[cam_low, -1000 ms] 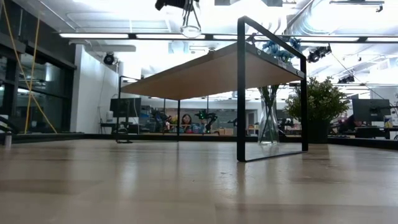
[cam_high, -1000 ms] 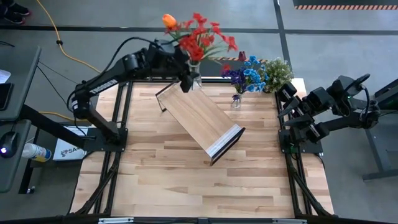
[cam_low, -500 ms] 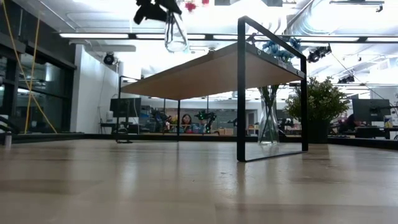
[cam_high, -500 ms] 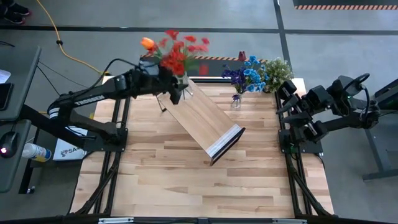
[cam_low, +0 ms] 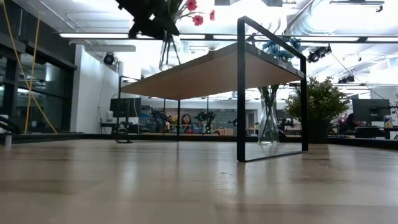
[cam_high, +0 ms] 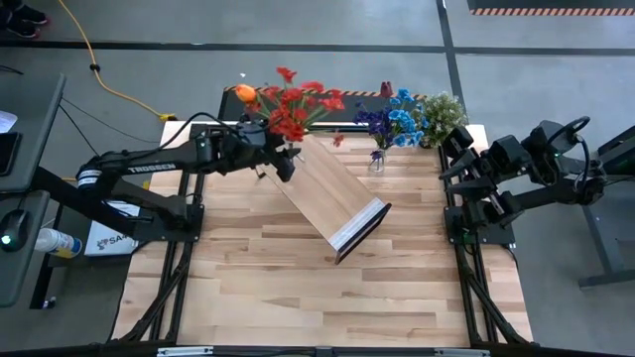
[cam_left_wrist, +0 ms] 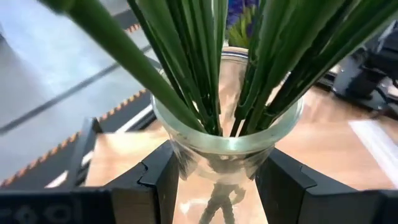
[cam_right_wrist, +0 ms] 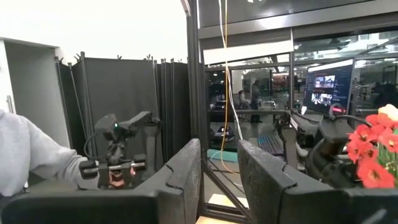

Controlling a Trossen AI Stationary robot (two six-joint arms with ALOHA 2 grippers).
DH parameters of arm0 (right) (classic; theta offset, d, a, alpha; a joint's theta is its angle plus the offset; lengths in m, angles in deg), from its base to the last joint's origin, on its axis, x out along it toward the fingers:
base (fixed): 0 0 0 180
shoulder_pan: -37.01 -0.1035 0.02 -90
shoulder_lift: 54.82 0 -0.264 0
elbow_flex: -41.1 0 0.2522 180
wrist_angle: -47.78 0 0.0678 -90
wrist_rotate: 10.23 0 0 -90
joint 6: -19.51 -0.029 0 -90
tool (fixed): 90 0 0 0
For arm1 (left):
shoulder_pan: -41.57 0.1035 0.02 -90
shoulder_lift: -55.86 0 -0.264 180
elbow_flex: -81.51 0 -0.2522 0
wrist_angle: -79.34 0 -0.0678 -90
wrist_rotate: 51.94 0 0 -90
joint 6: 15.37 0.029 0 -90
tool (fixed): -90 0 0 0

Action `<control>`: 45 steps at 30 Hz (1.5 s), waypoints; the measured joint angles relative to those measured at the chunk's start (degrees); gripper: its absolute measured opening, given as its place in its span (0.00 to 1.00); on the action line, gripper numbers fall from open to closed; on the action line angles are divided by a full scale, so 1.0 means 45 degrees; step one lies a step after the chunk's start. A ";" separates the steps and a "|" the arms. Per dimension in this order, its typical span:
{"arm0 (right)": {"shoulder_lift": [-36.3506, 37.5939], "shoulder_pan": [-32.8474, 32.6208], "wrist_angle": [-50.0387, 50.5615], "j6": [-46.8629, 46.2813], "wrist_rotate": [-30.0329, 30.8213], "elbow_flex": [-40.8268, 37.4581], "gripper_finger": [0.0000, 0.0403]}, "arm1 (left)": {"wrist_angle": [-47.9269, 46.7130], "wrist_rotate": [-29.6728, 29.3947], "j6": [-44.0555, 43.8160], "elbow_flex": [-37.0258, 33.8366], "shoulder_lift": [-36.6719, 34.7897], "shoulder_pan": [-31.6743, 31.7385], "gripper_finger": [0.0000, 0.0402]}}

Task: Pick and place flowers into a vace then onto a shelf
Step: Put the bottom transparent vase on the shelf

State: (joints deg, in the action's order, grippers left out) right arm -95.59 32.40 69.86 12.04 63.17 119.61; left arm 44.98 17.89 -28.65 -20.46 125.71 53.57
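Vase [cam_left_wrist: 227,149] w/ flowers [cam_high: 293,104] lowered toward shelf [cam_high: 322,188], left gripper [cam_left_wrist: 217,183] clamping it, plank tabletop [cam_high: 298,288], right gripper [cam_right_wrist: 217,168] parted, idle.

Potted plant [cam_high: 444,112] at table's [cam_high: 298,288] far-right corner; yellow cable [cam_high: 84,52].

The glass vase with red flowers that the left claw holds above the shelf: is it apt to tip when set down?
Probably yes. The glass vase looks narrow, and the red flowers spread wide above it, so it seems top-heavy. Smooth glass may also slip between the left claw fingers. The shelf looks flat, which helps.
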 joint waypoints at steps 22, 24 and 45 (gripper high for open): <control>0.0000 -0.0002 0.0010 -0.0009 -0.0005 0.0000 0.24 | 0.1504 -0.1574 0.0801 -0.1448 -0.0174 0.0092 0.51; 0.0000 -0.0002 0.0006 -0.0015 -0.0005 0.0000 0.24 | 0.1704 -0.1607 0.0833 -0.1611 -0.0373 0.0251 0.51; -0.0005 -0.0002 0.0005 -0.0019 -0.0005 0.0000 0.24 | 0.2658 -0.1129 0.0553 -0.2955 -0.0729 0.0761 0.51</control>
State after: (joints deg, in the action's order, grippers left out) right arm -95.61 32.39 69.88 11.96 63.14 119.61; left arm 56.94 12.81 -26.16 -33.76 122.43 56.99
